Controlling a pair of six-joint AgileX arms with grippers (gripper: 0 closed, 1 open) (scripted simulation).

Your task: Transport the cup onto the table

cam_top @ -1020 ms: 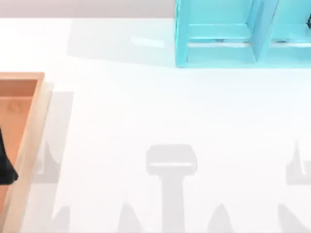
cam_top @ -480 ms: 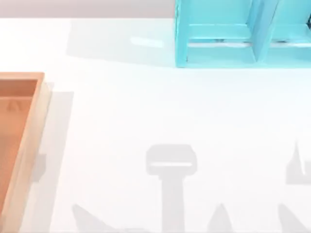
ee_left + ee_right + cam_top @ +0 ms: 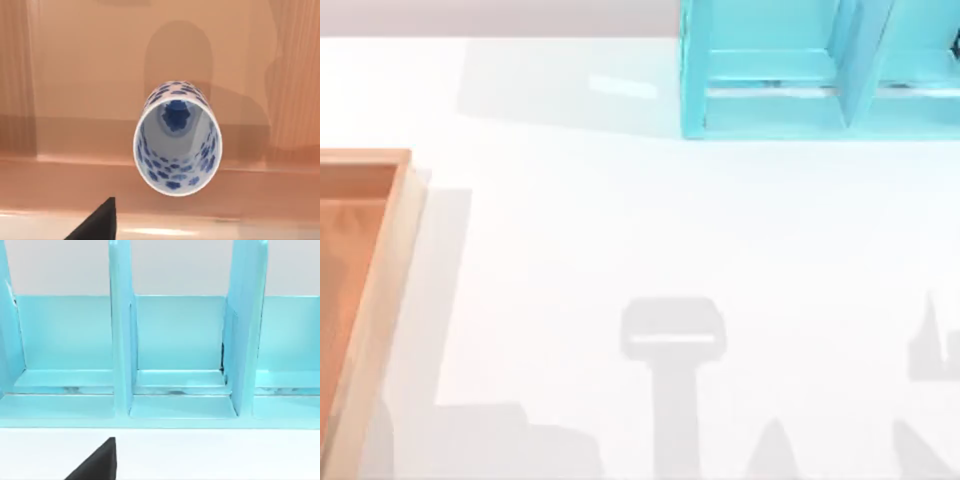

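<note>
The cup [image 3: 176, 172], white with blue speckles, stands with its mouth up on the floor of the orange-brown wooden tray [image 3: 75, 60], close to one of its low walls. My left gripper [image 3: 97, 225] hangs above the tray and a little off to one side of the cup, and only a dark tip of it is in sight. Nothing touches the cup. The white table [image 3: 620, 230] spreads to the right of the tray [image 3: 382, 270]. My right gripper [image 3: 97, 465] is a dark tip over the table, facing the turquoise shelf unit [image 3: 175, 355].
The turquoise shelf unit [image 3: 790, 80] stands at the back right of the table, its compartments open toward the front. The tray lies along the left edge. Grey shadows of the arms fall across the table's front strip.
The dark piece of my left arm over the tray at the top view's left edge has left that view. The shadow at the front left of the table has grown and shifted.
</note>
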